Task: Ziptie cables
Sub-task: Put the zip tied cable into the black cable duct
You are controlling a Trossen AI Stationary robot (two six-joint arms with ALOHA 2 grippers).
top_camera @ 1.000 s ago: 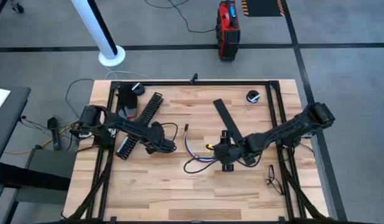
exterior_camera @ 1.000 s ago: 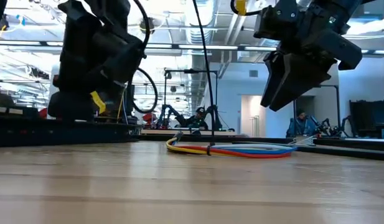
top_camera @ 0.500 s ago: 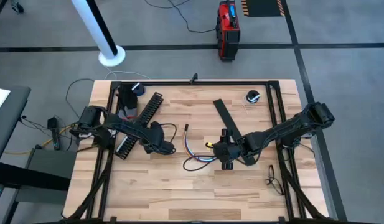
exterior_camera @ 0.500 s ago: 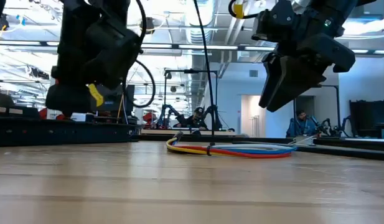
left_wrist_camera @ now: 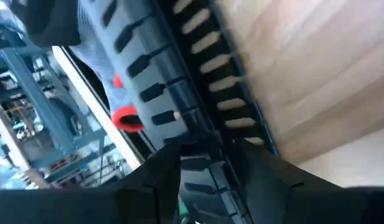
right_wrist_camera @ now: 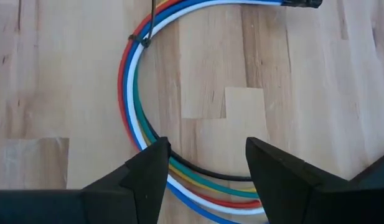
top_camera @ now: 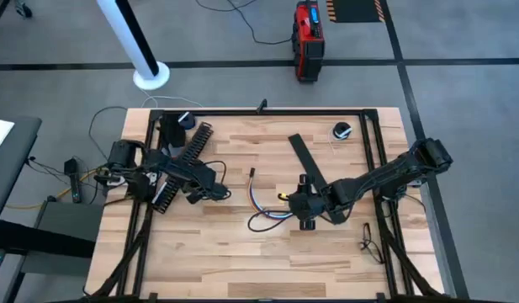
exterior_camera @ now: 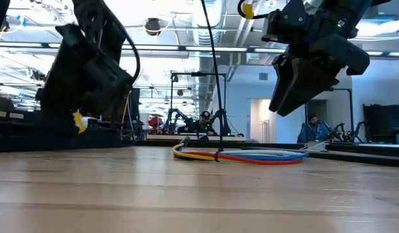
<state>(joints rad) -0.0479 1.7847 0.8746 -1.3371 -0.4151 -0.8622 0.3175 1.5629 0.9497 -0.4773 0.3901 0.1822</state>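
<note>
we take the cables as our landmark: they lie on the wooden table near its middle, curved in a loop, with a thin tie already cinched round them at one point.

our right gripper sits just beside the cables, on the side toward the right arm's base, raised off the wood in the low view. its fingers stand apart with nothing between them, and the bend of the bundle runs straight across the gap below. we judge this arm much the nearer; a short drop would put the bundle between its fingers.

our left gripper is well away from the cables, on the opposite side, over the black slotted channel; its fingers straddle that channel, and they are clamped on it.

a flat black strip lies beyond the cables, close behind the right gripper. nothing stands between that gripper and the bundle.
</note>
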